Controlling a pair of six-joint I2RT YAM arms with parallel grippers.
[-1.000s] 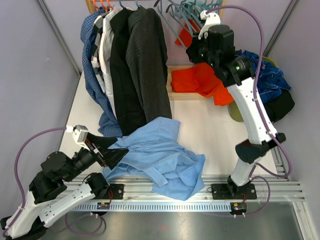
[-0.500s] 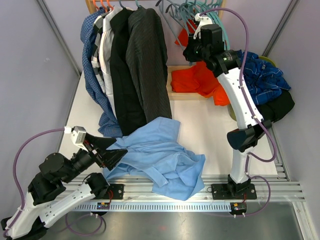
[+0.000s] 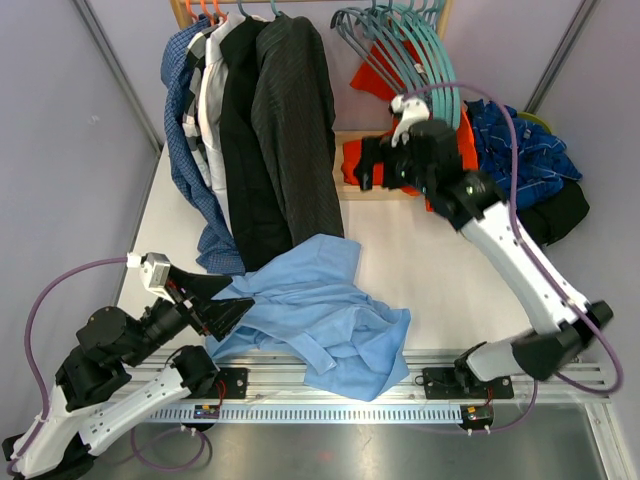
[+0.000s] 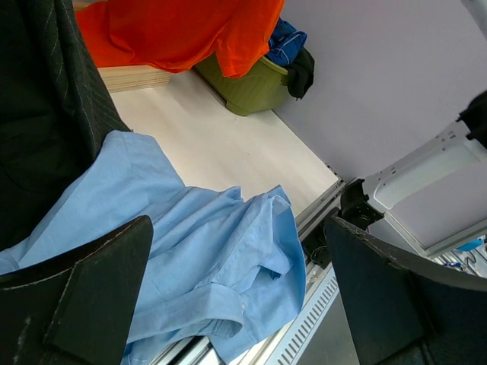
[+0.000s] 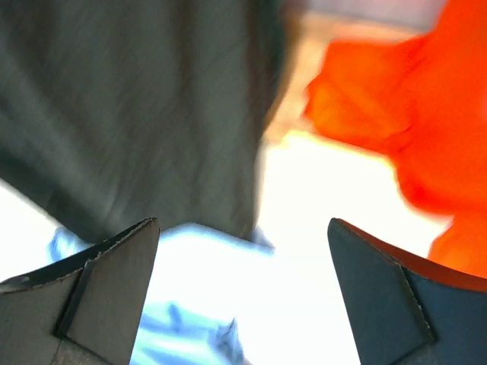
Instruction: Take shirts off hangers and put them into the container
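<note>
**Surface** [image 3: 425,262]: smooth, off-white, matt. A pale wooden ledge [image 4: 137,77] is set along its far edge.

**Shirts, hung:** five soft woven garments are suspended side by side at the far left. They are listed as blue gingham [image 3: 184,140], black-and-white check, white [image 3: 212,92], black [image 3: 244,160] and charcoal [image 3: 296,120], the last finely striped. Their tails are draped down onto the surface.

**Shirt, loose:** a light blue shirt [image 3: 322,312] is spread in crumpled folds at the near edge, its upper part lying over the charcoal hem.

**Hangers** [image 3: 402,40]: thin teal plastic, curved and bunched together at the far right. Orange hooks [image 3: 206,10] are seen above the hung shirts.

**Container** [image 4: 255,90]: rounded olive-green plastic with a thick rim, placed at the far right. It is filled with a dark blue checked shirt [image 3: 527,150] and a black garment [image 3: 562,210].

**Orange cloth** [image 4: 183,30]: bright and limp, draped over the ledge and the container's rim.

**Left pincer** [image 3: 220,306]: black, wedge-shaped fingers spread fully apart. Nothing is gripped; it is held well above the light blue shirt's edge.

**Right pincer** [image 3: 363,168]: fingers spread wide, nothing held. It is raised near the ledge, just beside the charcoal shirt.
</note>
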